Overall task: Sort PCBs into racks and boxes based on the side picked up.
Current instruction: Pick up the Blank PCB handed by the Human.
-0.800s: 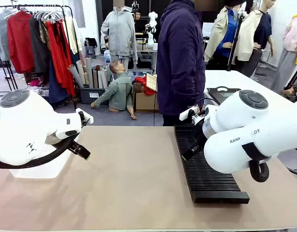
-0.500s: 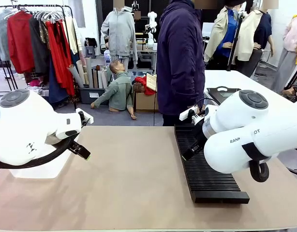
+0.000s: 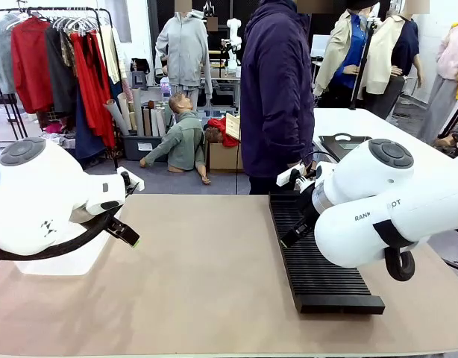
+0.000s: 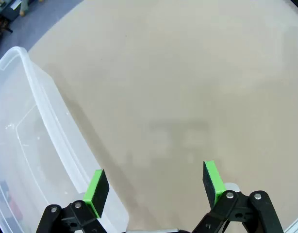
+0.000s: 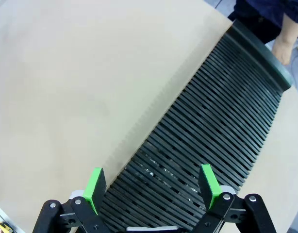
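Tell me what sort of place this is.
Probably a robot test room shared with a garment workspace: a white left arm and right arm flank a tan table holding a black slotted rack, and a rail of hanging clothes stands behind.

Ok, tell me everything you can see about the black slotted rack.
The rack is long, low, black, plastic-looking, ribbed with many narrow parallel slots, all visible ones empty. It lies flat on the table at the robot's right, running toward the person. Only the table touches it; the right gripper hangs above, jaws open.
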`<state>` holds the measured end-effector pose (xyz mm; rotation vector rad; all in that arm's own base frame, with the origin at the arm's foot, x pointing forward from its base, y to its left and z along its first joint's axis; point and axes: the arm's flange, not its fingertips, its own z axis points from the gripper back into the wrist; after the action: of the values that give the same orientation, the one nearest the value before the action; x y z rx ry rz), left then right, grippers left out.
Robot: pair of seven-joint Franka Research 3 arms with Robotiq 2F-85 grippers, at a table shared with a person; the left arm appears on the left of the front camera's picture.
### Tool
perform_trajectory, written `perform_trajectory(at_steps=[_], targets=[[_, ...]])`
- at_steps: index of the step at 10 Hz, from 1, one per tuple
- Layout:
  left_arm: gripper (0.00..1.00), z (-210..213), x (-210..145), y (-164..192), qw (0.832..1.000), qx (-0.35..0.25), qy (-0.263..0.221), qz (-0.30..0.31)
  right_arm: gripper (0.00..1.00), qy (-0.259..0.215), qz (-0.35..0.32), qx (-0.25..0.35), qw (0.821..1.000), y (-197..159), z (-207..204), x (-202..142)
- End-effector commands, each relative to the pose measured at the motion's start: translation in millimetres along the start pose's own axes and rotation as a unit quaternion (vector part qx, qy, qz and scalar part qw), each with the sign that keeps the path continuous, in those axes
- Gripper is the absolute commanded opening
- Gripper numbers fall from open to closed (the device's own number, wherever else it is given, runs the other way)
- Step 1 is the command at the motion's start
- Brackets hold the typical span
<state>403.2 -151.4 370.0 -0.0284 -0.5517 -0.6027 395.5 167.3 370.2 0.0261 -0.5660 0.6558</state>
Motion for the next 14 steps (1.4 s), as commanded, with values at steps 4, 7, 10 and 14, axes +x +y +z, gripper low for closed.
perform_trajectory(at_steps=[4,7,10,14], targets=[[1.0,1,3,1,1.0,-0.001,0.004,0.0,1.0,0.004,0.002,0.003,1.0,-3,9,5],[1.0,13,29,18,1.0,-0.025,0.001,0.012,1.0,0.005,-0.005,0.025,1.0,-15,40,26],[1.0,35,56,41,0.996,-0.067,0.04,0.035,1.0,0.028,-0.021,0.074,0.997,-29,70,44],[1.0,69,62,78,0.971,-0.229,0.034,0.063,1.0,0.027,-0.077,0.169,0.982,-63,100,47]])
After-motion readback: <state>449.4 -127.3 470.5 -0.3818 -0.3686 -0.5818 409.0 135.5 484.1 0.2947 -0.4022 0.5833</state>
